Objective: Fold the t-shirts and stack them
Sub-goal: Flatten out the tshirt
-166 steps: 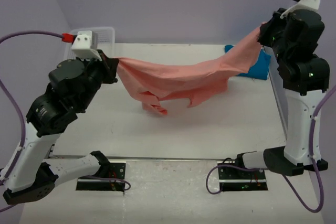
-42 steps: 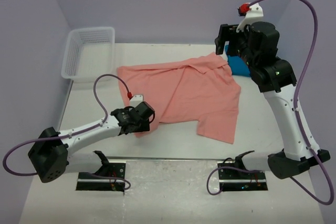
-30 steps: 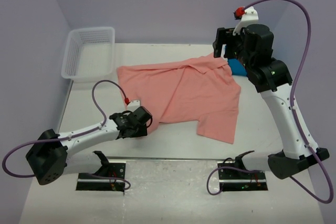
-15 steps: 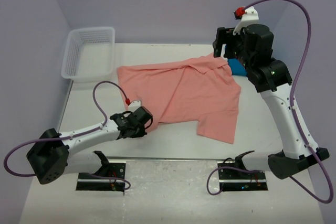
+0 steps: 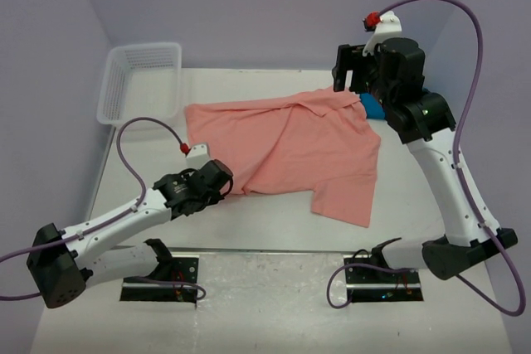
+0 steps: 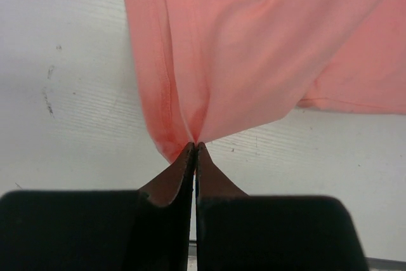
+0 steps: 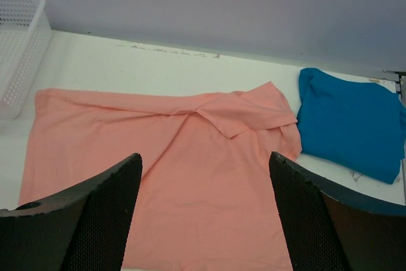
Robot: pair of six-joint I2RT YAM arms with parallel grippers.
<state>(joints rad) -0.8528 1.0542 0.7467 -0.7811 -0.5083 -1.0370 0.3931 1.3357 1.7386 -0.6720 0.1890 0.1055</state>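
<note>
Lying spread on the table (image 5: 274, 209), the pink shirt (image 5: 290, 143) was seen with its collar at the far edge, just beside the teal shirt (image 7: 349, 122) at the far right. The left gripper (image 6: 194, 146) was pressed together on the shirt's near-left corner, with only a thin pinch of hem caught at the very tips. The right gripper (image 7: 204, 157) was held high over the far side, jaws wide apart and nothing in them. So slight a bite could be lost if the corner were lifted briskly. With nothing pinned elsewhere, the whole shirt could be dragged rather than folded. The cloth could also be bunched, or the teal shirt disturbed by the collar.
</note>
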